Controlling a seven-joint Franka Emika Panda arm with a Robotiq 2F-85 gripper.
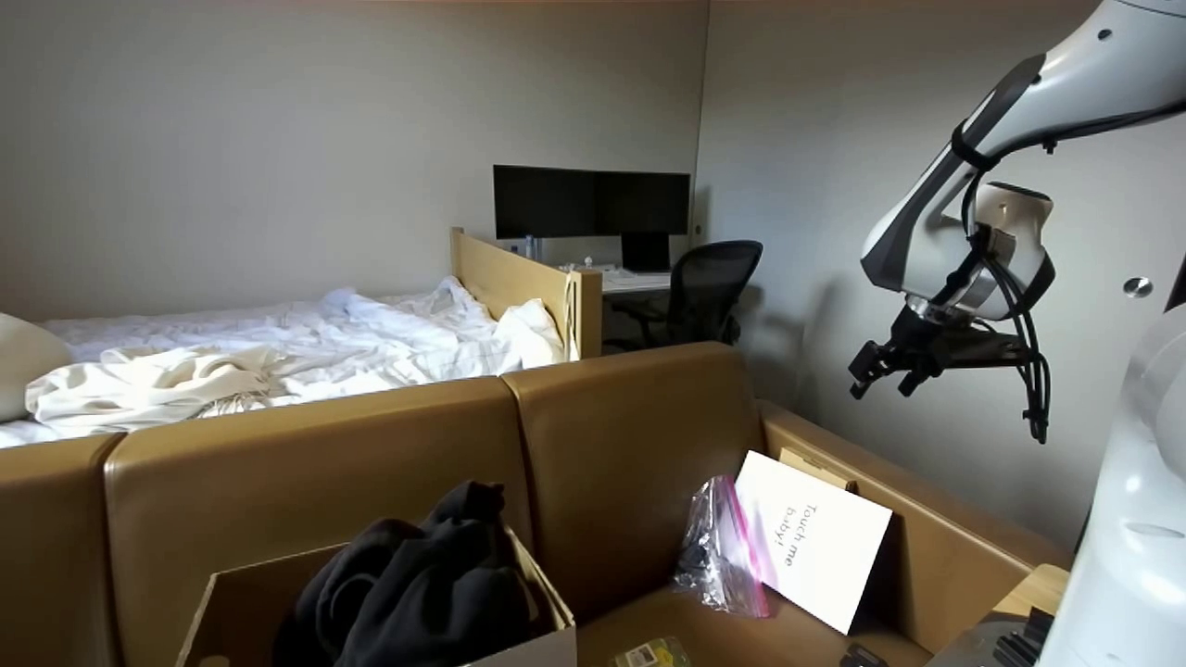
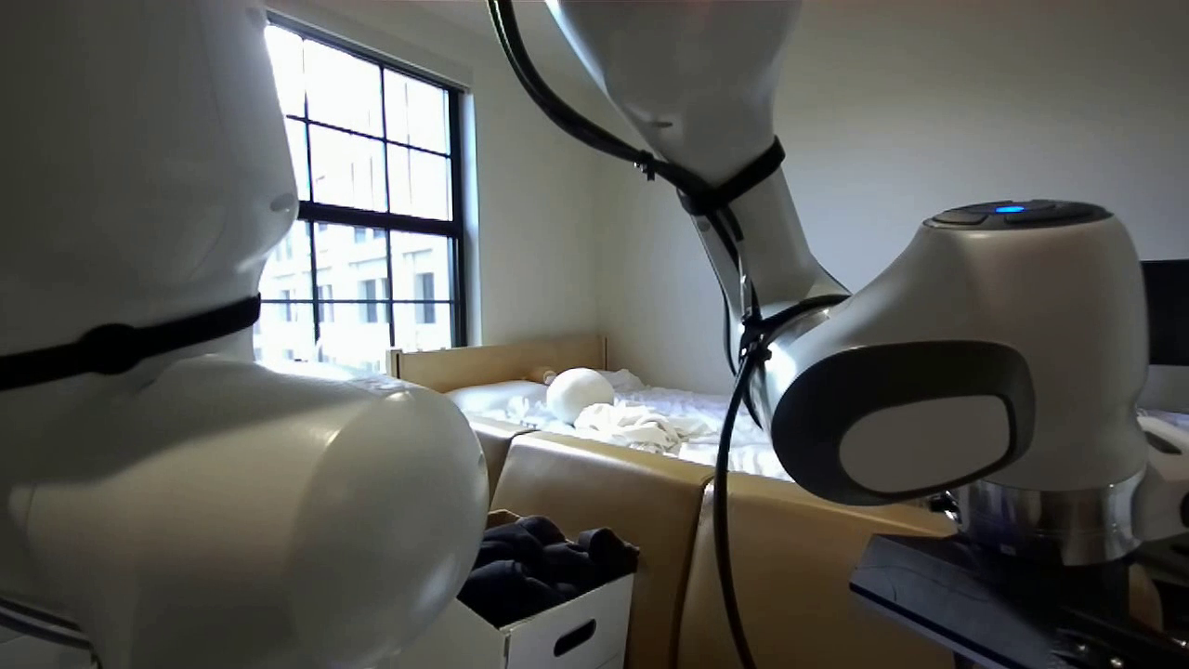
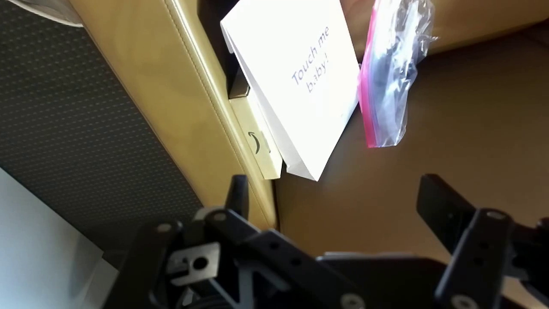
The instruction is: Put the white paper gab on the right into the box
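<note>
With the gripper (image 3: 334, 191) spread, empty, and the white paper bag (image 3: 302, 86) at the bench's (image 3: 459, 150) corner, picking and placing into the half-seen box (image 1: 551, 646) seemingly remain.

The bag (image 1: 817, 545) is white, the sofa (image 1: 630, 463) tan, the tool (image 1: 883, 385) black.

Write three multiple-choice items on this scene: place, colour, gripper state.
1. Where is the white paper bag?
A on the white bedding
B on the tan upholstered sofa
C in the white cardboard box

2. What colour is the strip on the clear plastic bag?
A pink
B green
C black

3. How is the black two-finger gripper?
A shut, empty
B shut, holding something
C open, empty

1 B: near the armrest in an exterior view.
2 A: pink in the wrist view.
3 C: fingers wide apart, nothing held.
</note>
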